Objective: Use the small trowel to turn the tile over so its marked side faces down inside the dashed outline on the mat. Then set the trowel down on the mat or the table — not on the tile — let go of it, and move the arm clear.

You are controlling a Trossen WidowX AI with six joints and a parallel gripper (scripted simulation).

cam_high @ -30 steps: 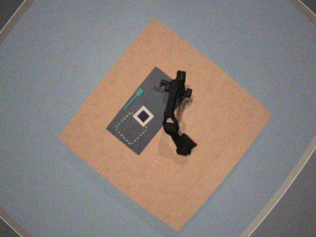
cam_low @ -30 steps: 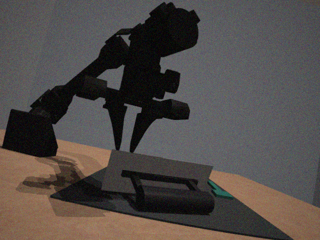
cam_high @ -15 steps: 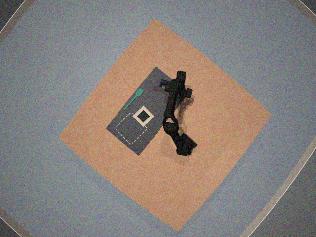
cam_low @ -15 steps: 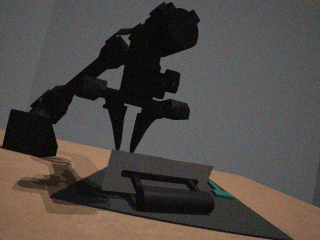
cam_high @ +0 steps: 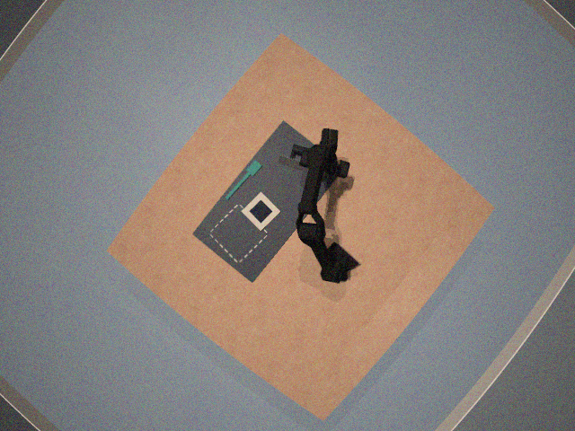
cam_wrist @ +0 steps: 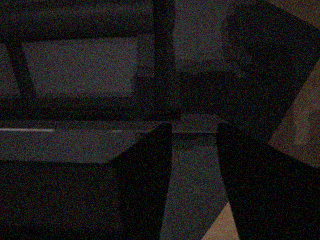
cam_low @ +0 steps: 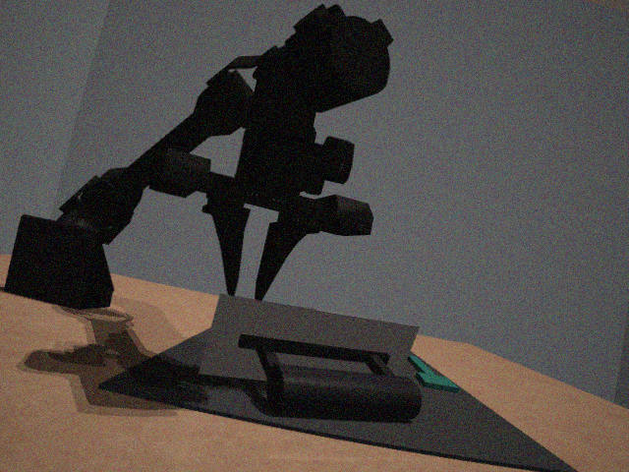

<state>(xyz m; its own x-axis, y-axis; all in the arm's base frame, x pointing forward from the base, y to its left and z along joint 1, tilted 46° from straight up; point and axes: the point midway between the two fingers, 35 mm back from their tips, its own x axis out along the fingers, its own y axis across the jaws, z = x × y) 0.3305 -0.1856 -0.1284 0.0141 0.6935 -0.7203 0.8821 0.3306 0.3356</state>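
Observation:
A tile [cam_high: 260, 211], pale with a dark centre square, lies on the mat [cam_high: 280, 139] [cam_low: 472, 437], overlapping the upper-right corner of the dashed outline [cam_high: 238, 261]. A grey plate [cam_low: 317, 323] [cam_wrist: 27, 130] with a black bar handle [cam_low: 350, 398] [cam_wrist: 75, 20], like a finishing trowel, stands upright on the mat. A teal tool [cam_high: 253, 168] [cam_low: 436, 382] with a square blade and thin handle lies flat on the mat. My gripper [cam_low: 245, 297] [cam_wrist: 194, 132] is partly open and empty, its tips by the plate's upper edge. Contact is unclear. The tile is hidden in the exterior view.
The mat lies on a wooden table [cam_high: 394, 185] [cam_low: 167, 437]. The arm's black base [cam_high: 336, 267] [cam_low: 58, 264] stands beside the mat. The forearm spans the mat's right edge in the top view and partly hides the upright plate there. Arm shadows fall across the mat and table.

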